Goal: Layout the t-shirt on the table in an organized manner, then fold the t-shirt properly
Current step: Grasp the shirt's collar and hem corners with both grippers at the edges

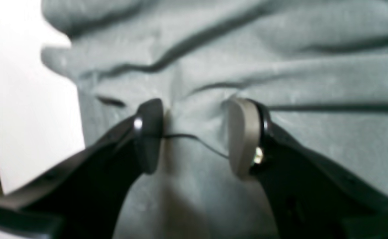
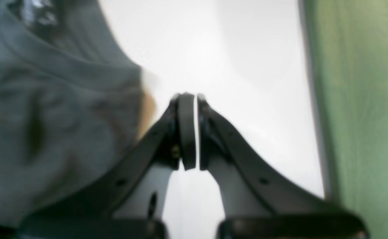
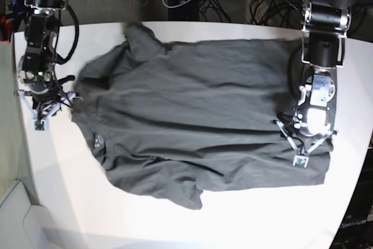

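Overhead base, two close wrist views

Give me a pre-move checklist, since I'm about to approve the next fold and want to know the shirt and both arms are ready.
1. t-shirt spread out on the table: ok, though not flat.
2. Wrinkles smoothed: not ok, creases show near the left gripper and the lower hem is bunched.
3. Left gripper open over the fabric: ok; the jaws stand apart above the cloth.
4. Left gripper holding cloth: cannot tell; the fabric puckers between the fingers, but no pinch shows.
5. Right gripper clear of the shirt: ok; it is shut, empty, over bare table beside the collar end.
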